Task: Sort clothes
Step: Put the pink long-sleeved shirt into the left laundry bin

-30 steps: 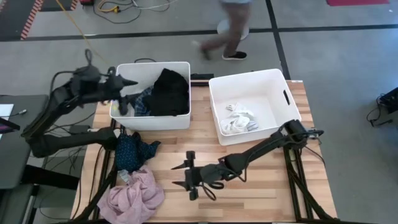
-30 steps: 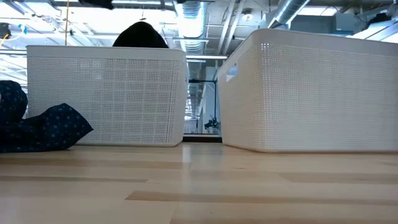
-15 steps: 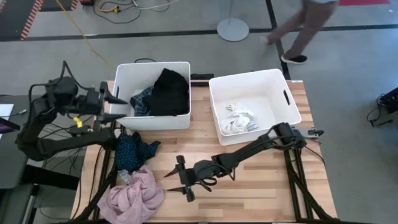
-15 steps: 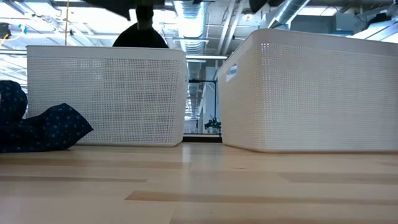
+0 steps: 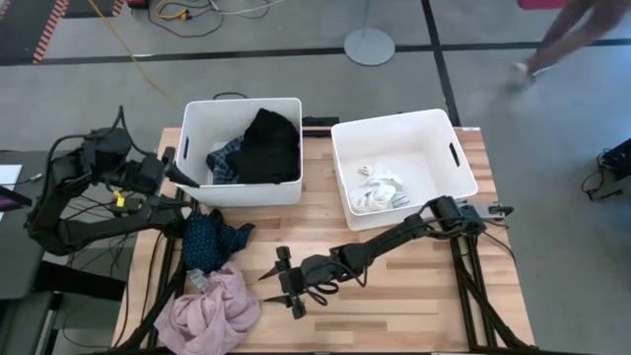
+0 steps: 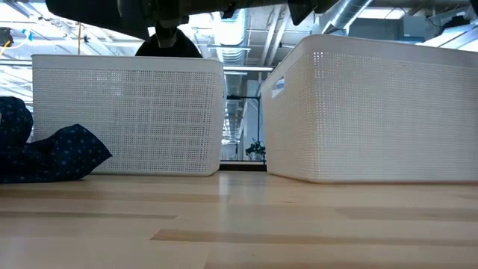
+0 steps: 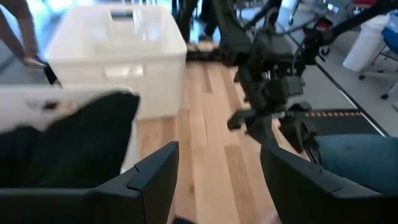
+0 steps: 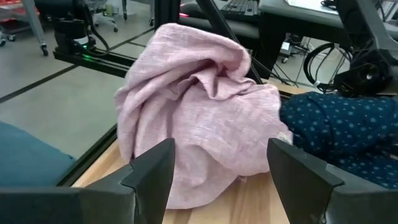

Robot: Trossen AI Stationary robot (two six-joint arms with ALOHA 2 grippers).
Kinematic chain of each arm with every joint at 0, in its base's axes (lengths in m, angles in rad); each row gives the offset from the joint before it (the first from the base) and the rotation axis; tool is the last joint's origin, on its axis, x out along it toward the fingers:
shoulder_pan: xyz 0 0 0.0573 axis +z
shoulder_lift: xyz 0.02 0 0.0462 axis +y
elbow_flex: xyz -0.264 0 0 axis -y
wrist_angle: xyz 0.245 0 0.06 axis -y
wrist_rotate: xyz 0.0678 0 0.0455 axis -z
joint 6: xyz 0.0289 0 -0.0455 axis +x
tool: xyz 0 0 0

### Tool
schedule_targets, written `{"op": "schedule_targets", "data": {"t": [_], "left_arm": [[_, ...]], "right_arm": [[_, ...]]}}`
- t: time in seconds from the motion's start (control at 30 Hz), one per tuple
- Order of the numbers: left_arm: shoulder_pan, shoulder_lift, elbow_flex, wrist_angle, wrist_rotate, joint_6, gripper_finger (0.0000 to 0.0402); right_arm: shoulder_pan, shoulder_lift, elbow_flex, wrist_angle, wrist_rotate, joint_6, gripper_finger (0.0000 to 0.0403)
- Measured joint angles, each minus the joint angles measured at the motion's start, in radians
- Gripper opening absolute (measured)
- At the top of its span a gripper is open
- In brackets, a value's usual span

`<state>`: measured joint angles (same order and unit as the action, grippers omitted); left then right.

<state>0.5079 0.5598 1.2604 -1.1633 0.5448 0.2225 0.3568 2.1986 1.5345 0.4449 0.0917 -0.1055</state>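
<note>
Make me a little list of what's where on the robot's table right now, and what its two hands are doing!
left bin: black garment and blue plaid garment inside
right bin: white socks inside
table: pink garment at the near left corner, navy dotted garment just behind it
left tool: open, empty, beside the left bin's outer wall
right tool: open, empty, low over the table, facing the pink garment
still to sort: pink and navy garments
</note>
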Motion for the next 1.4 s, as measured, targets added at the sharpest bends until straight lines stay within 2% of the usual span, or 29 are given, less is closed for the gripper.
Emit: {"op": "schedule_targets", "data": {"t": [0.2, 0.37, 0.6, 0.7, 0.77, 1.0, 1.2, 1.4], "left_arm": [[0.000, 0.022, -0.005, 0.176, 0.025, -0.015, 0.0222], [-0.014, 0.071, -0.088, 0.352, 0.087, -0.104, 0.0222], [-0.138, 0.146, -0.238, 0.400, 0.075, -0.113, 0.0222], [-0.224, 0.177, -0.294, 0.466, 0.037, -0.129, 0.0222], [-0.291, 0.198, -0.320, 0.515, -0.023, -0.139, 0.0222], [-0.554, 0.284, -0.346, 0.673, -0.137, -0.167, 0.0222], [-0.785, 0.333, -0.342, 0.587, -0.309, -0.229, 0.0222], [-0.985, 0.352, -0.341, 0.426, -0.444, -0.445, 0.0222]], "right_arm": [[-0.013, 0.000, 0.000, -0.003, 0.000, 0.000, 0.0272], [-0.020, 0.000, 0.000, -0.003, 0.001, 0.001, 0.0272], [-0.020, 0.000, 0.000, -0.003, 0.001, 0.001, 0.0272], [-0.021, -0.001, 0.000, -0.015, 0.001, 0.000, 0.0272], [-0.024, -0.001, 0.000, -0.026, 0.001, 0.000, 0.0272], [-0.032, -0.002, 0.000, -0.055, 0.002, 0.000, 0.0272], [-0.029, -0.002, 0.000, -0.123, 0.002, 0.000, 0.0272], [-0.024, -0.002, 0.000, -0.149, 0.002, -0.006, 0.0272]]}}
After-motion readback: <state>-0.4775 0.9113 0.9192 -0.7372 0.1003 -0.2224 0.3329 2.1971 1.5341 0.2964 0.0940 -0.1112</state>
